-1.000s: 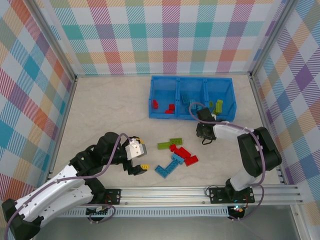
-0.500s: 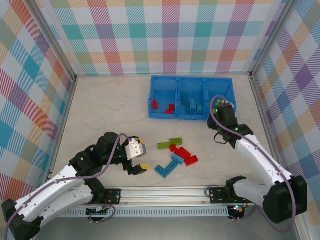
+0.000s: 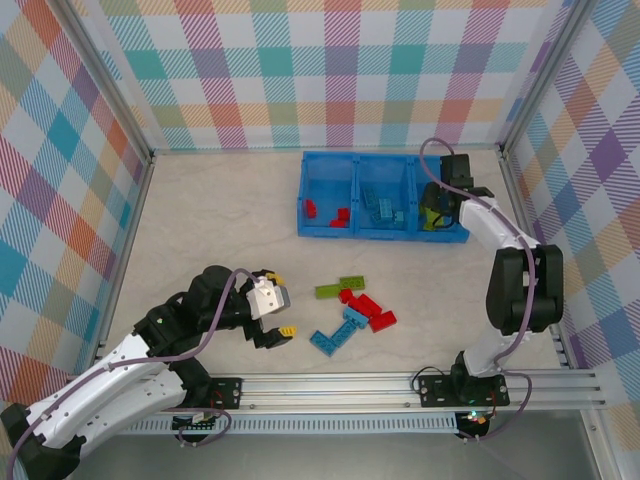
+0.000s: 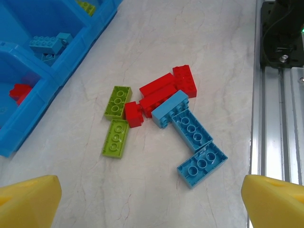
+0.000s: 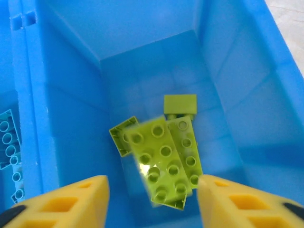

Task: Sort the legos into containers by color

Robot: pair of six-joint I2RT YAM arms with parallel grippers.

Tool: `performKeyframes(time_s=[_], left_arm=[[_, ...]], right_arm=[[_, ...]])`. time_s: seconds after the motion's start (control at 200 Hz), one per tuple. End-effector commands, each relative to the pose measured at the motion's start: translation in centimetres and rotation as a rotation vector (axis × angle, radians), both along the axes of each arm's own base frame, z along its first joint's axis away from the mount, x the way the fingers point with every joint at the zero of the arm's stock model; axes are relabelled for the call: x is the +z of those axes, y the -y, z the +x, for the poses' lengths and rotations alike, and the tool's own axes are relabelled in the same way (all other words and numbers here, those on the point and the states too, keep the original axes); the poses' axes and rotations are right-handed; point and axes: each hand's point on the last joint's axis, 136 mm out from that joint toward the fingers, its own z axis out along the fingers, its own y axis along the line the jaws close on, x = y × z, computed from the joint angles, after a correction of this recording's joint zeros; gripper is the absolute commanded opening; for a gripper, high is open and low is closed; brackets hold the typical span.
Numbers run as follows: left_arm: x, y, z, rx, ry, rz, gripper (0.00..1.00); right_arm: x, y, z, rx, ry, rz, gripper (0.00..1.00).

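Observation:
A loose pile of legos lies on the table: lime green ones (image 4: 115, 137), red ones (image 4: 164, 92) and light blue ones (image 4: 202, 164). My left gripper (image 4: 152, 204) hovers open just short of the pile (image 3: 350, 305), with nothing between its fingers. My right gripper (image 5: 152, 199) is open over the right container of the blue bin (image 3: 380, 157). A blurred lime green lego (image 5: 161, 161) sits loose between its fingers, above other green legos (image 5: 180, 104) on that container's floor. The left container holds red legos (image 3: 338, 215). The middle one holds light blue legos (image 3: 380, 205).
The bin stands at the back, right of centre, near the checkered back wall. An aluminium rail (image 3: 400, 385) runs along the near edge, close to the pile. Bare marble tabletop (image 3: 220, 220) lies to the left of the bin.
My right arm swung from the pile up to the right container and its jaws parted, letting go of a green lego. The left arm barely moved.

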Motion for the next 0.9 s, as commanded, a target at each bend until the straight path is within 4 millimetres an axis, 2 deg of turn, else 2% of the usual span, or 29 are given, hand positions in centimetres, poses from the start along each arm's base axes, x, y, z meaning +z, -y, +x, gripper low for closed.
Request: performKeyframes(time_s=[0.0, 0.09, 0.17, 0.27, 0.355, 0.415, 0.5, 0.62, 0.715, 0.805, 0.895], left_arm=[[-0.1, -0.2, 0.6, 0.025, 0.021, 0.015, 0.97], [-0.4, -0.3, 0.8, 0.031, 0.017, 0.028, 0.97], [-0.5, -0.3, 1.0, 0.038, 0.016, 0.037, 0.97], [-0.9, -0.5, 1.3, 0.055, 0.014, 0.059, 0.97], [-1.1, -0.3, 1.2, 0.042, -0.001, 0.068, 0.97], [-1.1, 0.0, 0.8, 0.014, -0.016, 0.063, 0.98], [-0.8, 0.5, 0.3, -0.022, -0.034, 0.043, 0.98], [-0.9, 0.6, 0.2, -0.029, -0.038, 0.039, 0.98], [-0.9, 0.5, 0.3, -0.022, -0.032, 0.046, 0.98], [-0.8, 0.3, 0.3, -0.016, -0.024, 0.044, 0.98], [-0.7, 0.2, 0.3, -0.011, -0.016, 0.039, 0.99]], right_arm=[[4.1, 0.0, 0.8, 0.0, 0.086, 0.025, 0.56], [5.4, -0.6, -0.3, 0.019, 0.099, 0.065, 0.57], [6.6, -2.3, -2.2, 0.07, 0.101, 0.159, 0.58], [7.5, -6.4, -5.9, 0.206, 0.077, 0.307, 0.58], [7.1, -10.2, -9.6, 0.342, 0.027, 0.323, 0.6], [6.0, -12.6, -12.3, 0.429, -0.027, 0.309, 0.61], [3.9, -15.1, -15.7, 0.501, -0.129, 0.268, 0.62], [0.6, -17.7, -18.9, 0.508, -0.261, 0.239, 0.67], [-2.2, -19.4, -20.2, 0.507, -0.331, 0.212, 0.72], [-4.7, -20.2, -20.4, 0.5, -0.384, 0.178, 0.76], [-6.1, -21.2, -20.2, 0.519, -0.403, 0.156, 0.79]])
